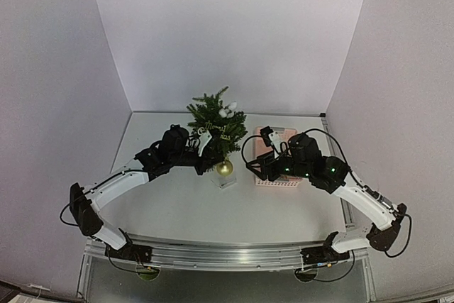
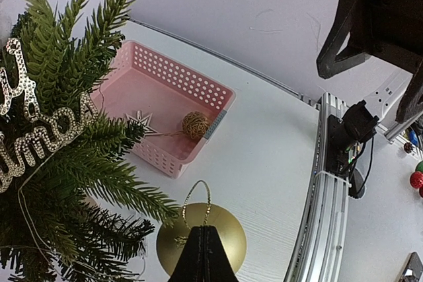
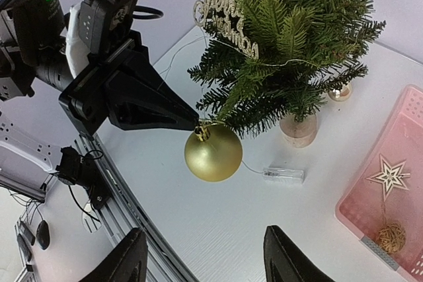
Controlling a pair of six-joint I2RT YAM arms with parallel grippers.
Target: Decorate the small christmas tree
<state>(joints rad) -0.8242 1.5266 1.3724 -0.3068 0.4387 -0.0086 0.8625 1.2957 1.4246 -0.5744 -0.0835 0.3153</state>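
Note:
The small christmas tree [image 1: 215, 120] stands mid-table on a pale round base [image 3: 299, 129]; it also shows in the left wrist view [image 2: 63, 156] and the right wrist view [image 3: 291, 51]. It carries a glittery "Merry Christmas" sign [image 3: 225, 21] and white cotton puffs [image 1: 228, 109]. My left gripper [image 2: 201, 230] is shut on the gold ball [image 2: 228, 239] at its cord loop. It holds the ball [image 3: 213, 152] against a low front branch, above the table. My right gripper [image 3: 205, 232] is open and empty, near the basket, facing the tree.
A pink basket [image 1: 278, 181] sits right of the tree and holds a pale star [image 3: 390, 176] and a wicker ball [image 3: 390, 237]. A clear battery pack [image 3: 283, 175] on a wire lies by the tree's base. A small gold bauble [image 3: 340, 92] hangs low on the tree's far side.

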